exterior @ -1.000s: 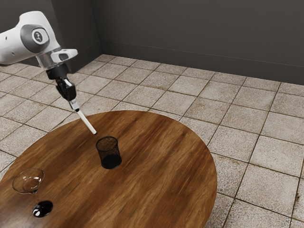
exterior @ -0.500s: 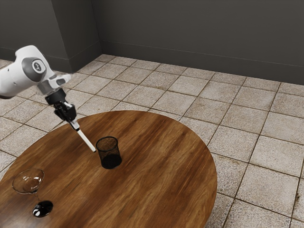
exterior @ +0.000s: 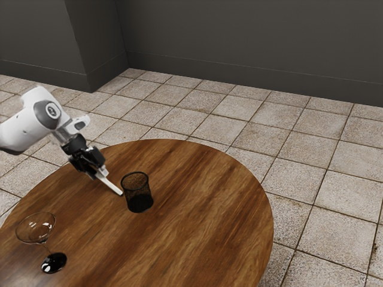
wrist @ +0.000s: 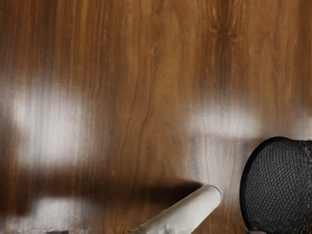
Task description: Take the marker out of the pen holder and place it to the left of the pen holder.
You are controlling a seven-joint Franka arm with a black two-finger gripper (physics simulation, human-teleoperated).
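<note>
- marker (exterior: 113, 186): let go, fingers open wide on either side of it near one end; the free end sticks out, tilted down toward the table (exterior: 197, 179).
- marker location: out of the pen holder (exterior: 137, 194), free end just beside its wall, between the holder and the rounded table edge nearest the arm (exterior: 24, 128). can't tell if the tip touches wood.
- pen holder: upright, black mesh, set in from that same edge. stemmed glass (exterior: 54, 263) stands nearer the table edge at the exterior view's lower left, well apart.
- handling: marker looks light, stiff, slim; smooth barrel, probably a bit slippery. not fragile, shouldn't need a hard squeeze.
- hold: the end grip, now released, left a long lever; a bump on the tip could have swivelled it between the fingers. mid-barrel would have been steadier and easier to lay flat.
- round barrel may roll now it's released, so draw the open fingers away gently.
- holder looks light too, likely to slide or tip if nudged; keep the gripper off its mesh.
- step, my guess: lowering done, marker just released beside the holder.
</note>
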